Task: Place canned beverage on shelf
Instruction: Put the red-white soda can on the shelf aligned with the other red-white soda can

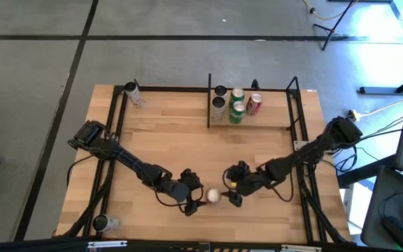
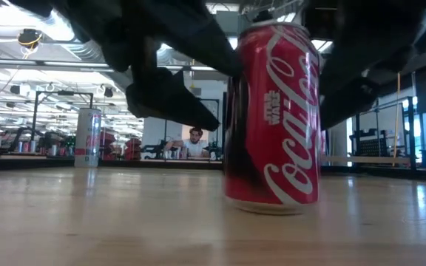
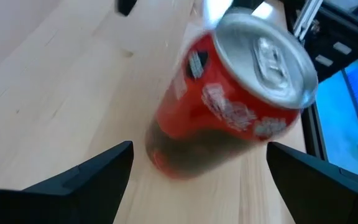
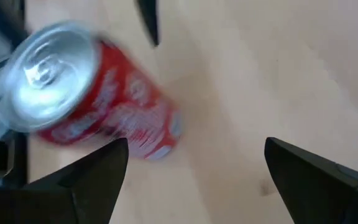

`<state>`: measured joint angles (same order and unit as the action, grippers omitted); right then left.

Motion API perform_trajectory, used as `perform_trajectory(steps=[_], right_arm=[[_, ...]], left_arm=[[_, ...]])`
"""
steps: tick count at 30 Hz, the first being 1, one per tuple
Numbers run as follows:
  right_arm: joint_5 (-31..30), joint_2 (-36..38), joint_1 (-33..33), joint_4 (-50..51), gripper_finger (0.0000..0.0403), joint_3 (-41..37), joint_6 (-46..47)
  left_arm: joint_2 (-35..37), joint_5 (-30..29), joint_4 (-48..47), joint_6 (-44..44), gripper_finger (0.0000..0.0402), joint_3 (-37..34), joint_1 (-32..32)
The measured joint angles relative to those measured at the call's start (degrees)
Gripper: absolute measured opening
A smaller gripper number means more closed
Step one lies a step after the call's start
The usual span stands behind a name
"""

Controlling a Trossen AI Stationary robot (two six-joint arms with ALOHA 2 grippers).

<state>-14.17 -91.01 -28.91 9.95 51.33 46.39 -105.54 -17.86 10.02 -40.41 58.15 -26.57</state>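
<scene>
A red cola can [image 1: 213, 195] stands upright on its base on the light-wood tabletop near the front edge; it also shows in the low view [image 2: 272, 118]. My left gripper [image 1: 196, 197] is open just to the can's left, and the can stands a little beyond its fingertips in the left wrist view [image 3: 199, 149]. My right gripper [image 1: 229, 190] is open just to the can's right; in the right wrist view [image 4: 196, 143] the can [image 4: 86, 93] lies off to one side. The shelf [image 1: 271, 119] at the table's far side holds five upright cans [image 1: 237, 105].
A silver can [image 1: 133, 93] stands at the far left corner, and another can [image 1: 102, 222] stands at the near left. Black frame bars [image 1: 117, 126] run along both sides of the table. A person [image 2: 193, 142] sits in the room beyond the table.
</scene>
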Motion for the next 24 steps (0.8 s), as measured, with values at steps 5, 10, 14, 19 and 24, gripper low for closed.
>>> perform_trajectory(steps=[5, 10, 14, 19, 24], right_arm=[[4.8, 0.2, -1.7, 0.5, 0.0363, 0.0, 0.3], [2.7, 0.2, -4.9, -1.3, 0.0363, 0.0, 1.2], [-3.3, -0.7, -6.9, -3.3, 0.0363, 0.0, 1.3], [-7.7, -2.9, -7.1, -5.5, 0.0363, 0.0, 1.3], [-7.5, -3.3, -7.0, -8.0, 0.0363, 0.0, -1.2]], left_arm=[[0.6, 1.4, -1.5, -0.1, 0.0364, 0.0, 0.0], [0.6, 1.9, -1.8, 0.0, 0.0364, 0.0, 0.0], [0.6, -1.7, -1.9, 0.8, 0.0364, 0.0, 0.0], [0.6, -5.2, -1.9, 2.0, 0.0364, 0.0, 0.0], [0.6, -3.6, -2.0, 2.0, 0.0364, 0.0, -0.3]])
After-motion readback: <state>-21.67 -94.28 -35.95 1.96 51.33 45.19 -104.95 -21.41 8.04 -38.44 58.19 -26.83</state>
